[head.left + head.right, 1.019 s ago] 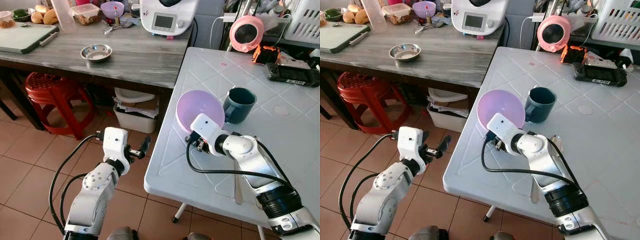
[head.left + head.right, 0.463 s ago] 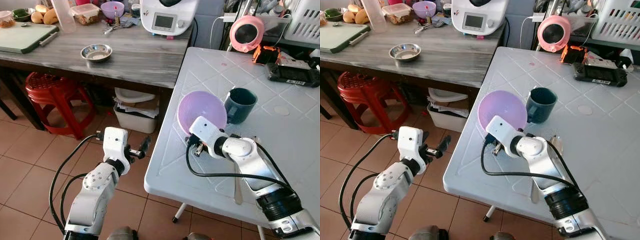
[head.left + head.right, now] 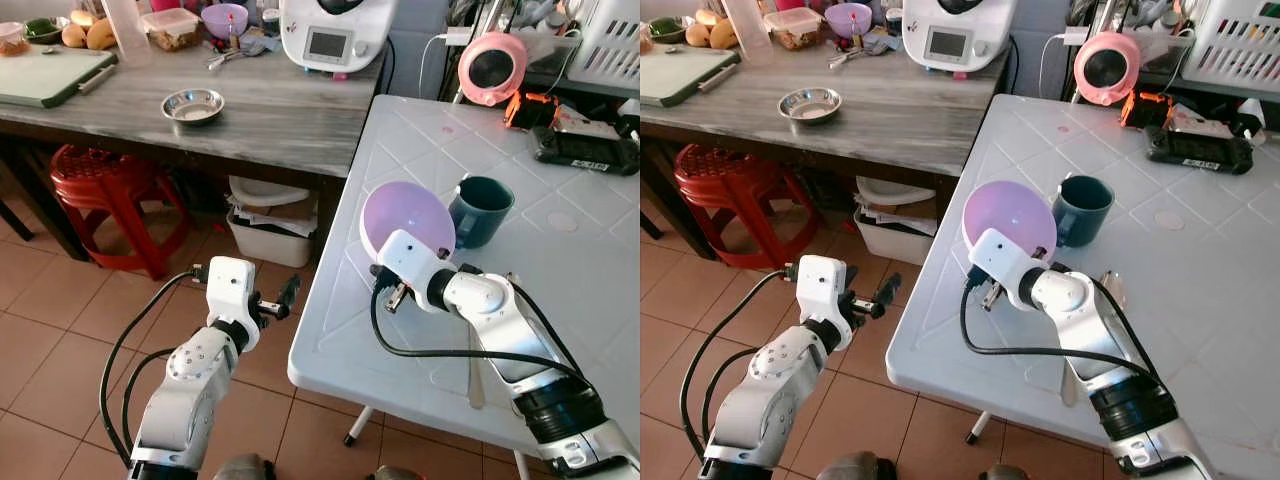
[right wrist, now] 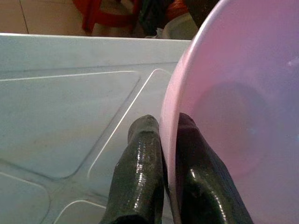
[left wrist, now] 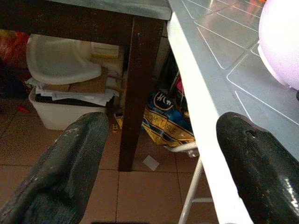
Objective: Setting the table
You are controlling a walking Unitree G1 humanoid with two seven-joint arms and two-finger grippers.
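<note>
Right claw (image 4: 163,172) is clamped on the rim of the lilac bowl (image 3: 405,215), one black finger (image 4: 140,168) outside the wall and the other inside it, and holds the bowl tipped up on edge so its hollow faces toward the robot. The bowl sits over the white counter (image 3: 560,270), near that counter's left edge and just beside the dark green mug (image 3: 480,208), which stands upright with its handle toward the bowl. Left claw (image 5: 159,163) hangs off the white counter's left edge, over the tiled floor (image 3: 60,320), its fingers apart with nothing between them.

Going by size: the grey wooden counter (image 3: 260,110) runs along the far left, carrying a white kitchen appliance (image 3: 335,30) at its right end, a green cutting board (image 3: 50,72) at its left end, and a small steel bowl (image 3: 192,104) near its front edge. A red stool (image 3: 105,185) stands under it, with a white bin of papers (image 3: 265,215) beside. A pink round device (image 3: 492,65) sits at the white counter's far edge, and a metal spoon (image 3: 476,375) lies near its front edge, partly under the right arm.
</note>
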